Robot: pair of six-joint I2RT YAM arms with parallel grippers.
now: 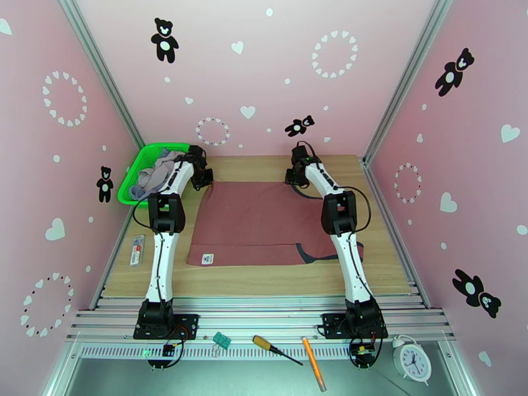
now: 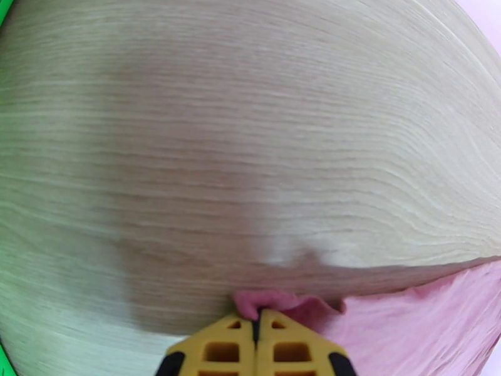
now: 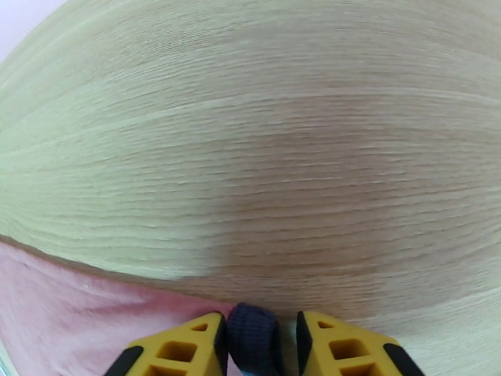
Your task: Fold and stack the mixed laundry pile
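Observation:
A rust-red top lies spread flat on the wooden table, its white label near the front left and its dark trim at the front right. My left gripper sits at the top's far left corner; in the left wrist view it is shut, pinching a fold of the reddish cloth. My right gripper is at the far right corner, open around the top's dark trim. Pale grey and blue-grey garments lie heaped in the basket.
The bright green mesh basket stands at the table's far left corner, beside my left arm. A small red-and-white item lies at the left edge. A screwdriver, an orange pen and a clock rest by the arm bases.

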